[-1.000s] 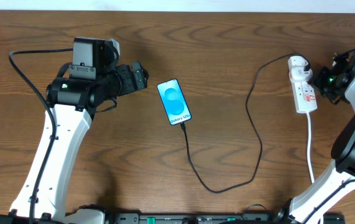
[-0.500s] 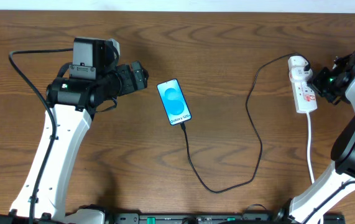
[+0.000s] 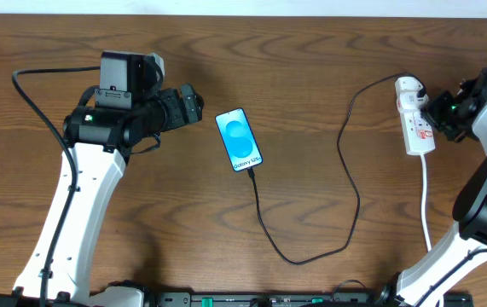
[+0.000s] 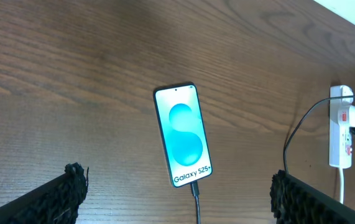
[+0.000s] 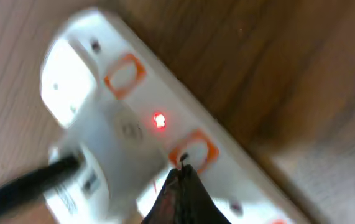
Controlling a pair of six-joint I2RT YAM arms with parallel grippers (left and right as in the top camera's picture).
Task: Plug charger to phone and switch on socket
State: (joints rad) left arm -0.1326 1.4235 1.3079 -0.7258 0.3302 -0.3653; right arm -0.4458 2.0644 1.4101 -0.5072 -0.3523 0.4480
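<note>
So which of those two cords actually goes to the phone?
The thin black cable: it loops round and meets the phone at its bottom edge. The white cord just trails away from the power strip, nowhere near the phone.

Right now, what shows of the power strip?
The power strip, narrow white plastic with orange-framed switches, lies flat at the table's right. A white adapter with a black cable is plugged into its far end; a white cord trails off. A red light glows. The shut right gripper touches one switch.
</note>
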